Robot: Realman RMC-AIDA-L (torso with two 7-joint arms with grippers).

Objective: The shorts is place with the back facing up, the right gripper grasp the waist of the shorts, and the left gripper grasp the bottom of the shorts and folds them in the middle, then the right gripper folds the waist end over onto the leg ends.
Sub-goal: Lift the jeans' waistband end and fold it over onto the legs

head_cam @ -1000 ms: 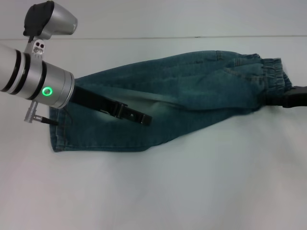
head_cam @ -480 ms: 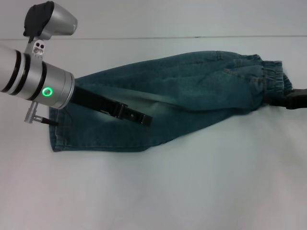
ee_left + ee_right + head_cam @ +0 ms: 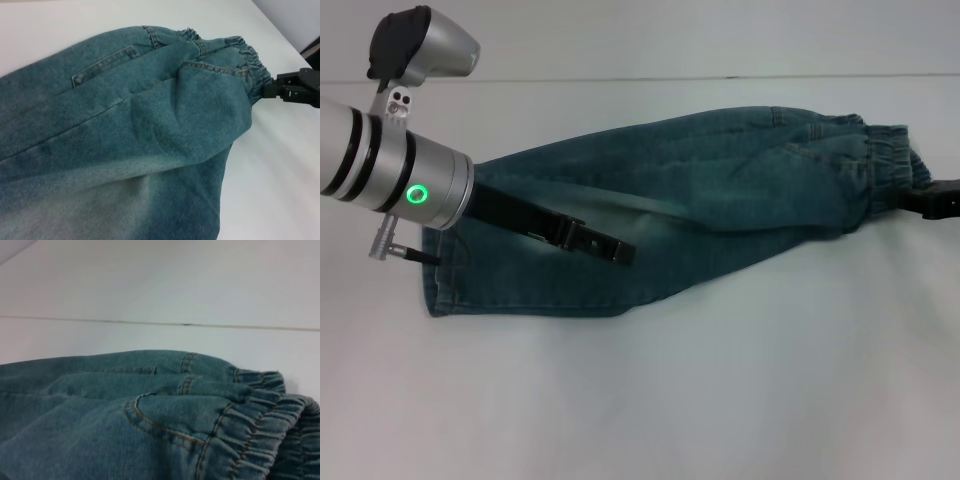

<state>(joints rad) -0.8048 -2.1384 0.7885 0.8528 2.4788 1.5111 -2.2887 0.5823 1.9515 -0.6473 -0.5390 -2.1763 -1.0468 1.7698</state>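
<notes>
Head view: right gripper (image 3: pixel 932 203) at shorts (image 3: pixel 700 215) waistband edge.

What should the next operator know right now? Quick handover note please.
Left gripper: over the leg end of the shorts, lying across the denim; grip can't be confirmed.
Right gripper: at the elastic waist, at the right edge of the head view; grip can't be confirmed.
Shorts: on the white table, already folded lengthwise, back pocket up, hems toward the robot's left, waist toward its right.
Done: the middle fold.
Left: right gripper carries the waist end over onto the leg ends.
</notes>
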